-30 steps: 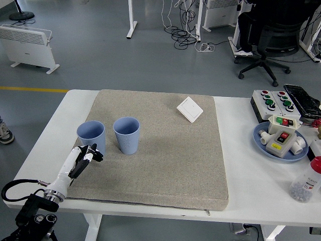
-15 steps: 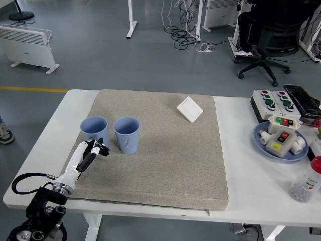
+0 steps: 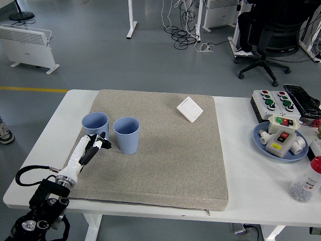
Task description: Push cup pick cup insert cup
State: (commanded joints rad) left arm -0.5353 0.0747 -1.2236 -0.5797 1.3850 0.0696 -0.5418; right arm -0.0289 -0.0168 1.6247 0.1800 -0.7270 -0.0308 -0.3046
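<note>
Grey workshop floor, desk legs, cable tangles, a radiator and an office chair fill the background behind our white table (image 3: 55, 145), on which a beige mat (image 3: 165, 150) covers the working area. On that mat we count two blue cups, both upright with mouths up: the left cup (image 3: 95, 125) near the mat's left edge and the right cup (image 3: 126, 134) just beside it, a narrow gap between them. We judge they stand close so that one can be lifted and slid into the other.

Our left hand (image 3: 94, 146) reaches in from the lower left corner, pressed against the near side of the left cup at its base. Its fingers look loosely curled and do not wrap the cup, so we take this as the pushing step, nudging the cup rather than grasping it; picking up and nesting are not yet done. Our right arm is not in view.

On the mat we count one white switch plate (image 3: 190, 109) at the far side and, off the mat, one button box (image 3: 273, 103) on the table's right, one blue plate (image 3: 281, 143) holding small switch parts, and one small bottle (image 3: 307, 181).
</note>
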